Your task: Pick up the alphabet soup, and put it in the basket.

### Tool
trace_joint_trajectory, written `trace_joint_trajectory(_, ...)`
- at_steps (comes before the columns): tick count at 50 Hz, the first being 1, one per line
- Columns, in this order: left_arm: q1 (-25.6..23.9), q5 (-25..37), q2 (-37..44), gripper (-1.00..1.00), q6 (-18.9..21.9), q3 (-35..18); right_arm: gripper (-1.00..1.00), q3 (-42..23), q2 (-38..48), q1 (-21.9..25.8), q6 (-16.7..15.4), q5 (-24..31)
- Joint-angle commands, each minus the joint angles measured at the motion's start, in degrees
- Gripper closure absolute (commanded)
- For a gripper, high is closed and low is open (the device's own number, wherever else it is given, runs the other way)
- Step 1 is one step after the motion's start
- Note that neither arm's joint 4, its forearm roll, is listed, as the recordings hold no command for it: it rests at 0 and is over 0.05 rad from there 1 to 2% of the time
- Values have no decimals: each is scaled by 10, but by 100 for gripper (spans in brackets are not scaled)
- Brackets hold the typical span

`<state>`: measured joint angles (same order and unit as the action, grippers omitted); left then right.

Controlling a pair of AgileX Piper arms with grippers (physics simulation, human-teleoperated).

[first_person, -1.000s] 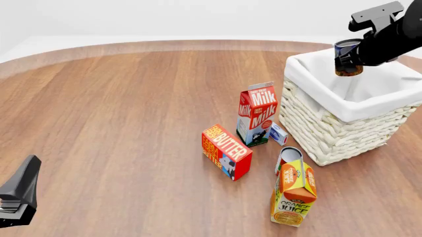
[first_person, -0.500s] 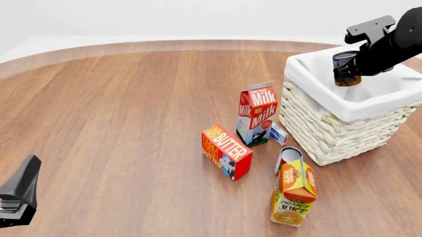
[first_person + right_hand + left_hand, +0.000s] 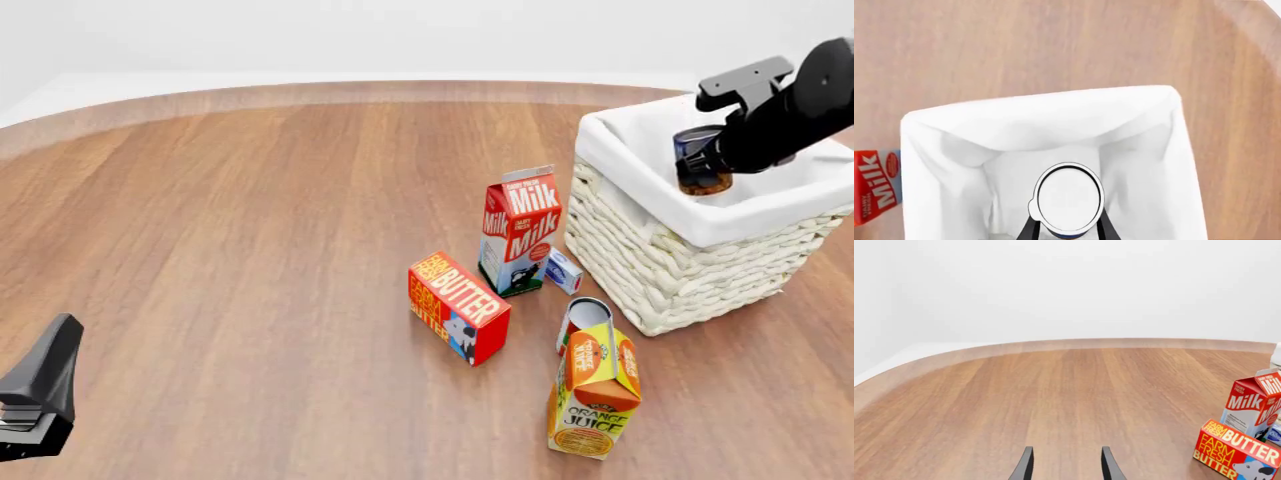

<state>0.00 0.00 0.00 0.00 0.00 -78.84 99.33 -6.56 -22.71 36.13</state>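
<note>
The right gripper (image 3: 703, 160) is clamped on the soup can (image 3: 699, 160) and holds it upright inside the mouth of the basket (image 3: 667, 260), below the level of the cloth-lined rim. The front view shows the can's blue side and its brownish lower end; whether it touches the basket floor cannot be told. The right wrist view adds what the front view hides: the can's plain white lid (image 3: 1069, 198) seen end-on, with one dark finger (image 3: 1029, 231) on each side of it, and the white liner (image 3: 1041, 125) surrounding it on all sides.

The left gripper (image 3: 1066, 465) appears in its own wrist view with its two fingers apart and nothing between them, over bare table (image 3: 1054, 400). In the front view only part of it shows at the lower left corner.

Just beside the basket stand a milk carton (image 3: 519, 232), a butter box (image 3: 458, 306), an orange juice carton (image 3: 595, 394) and a small red-and-white can (image 3: 581, 318).
</note>
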Motion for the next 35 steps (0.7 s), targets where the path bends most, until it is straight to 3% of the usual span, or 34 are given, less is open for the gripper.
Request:
trace_joint_trajectory(1,0,0,0,-100,0,0,100,7,0,-2,7,-3)
trace_joint_trajectory(18,0,0,0,-100,0,0,100,15,3,5,15,-1)
trace_joint_trajectory(19,0,0,0,-100,0,0,-100,3,5,0,24,2)
trace_joint_trajectory(35,0,0,0,-100,0,0,-100,7,-3,0,22,2)
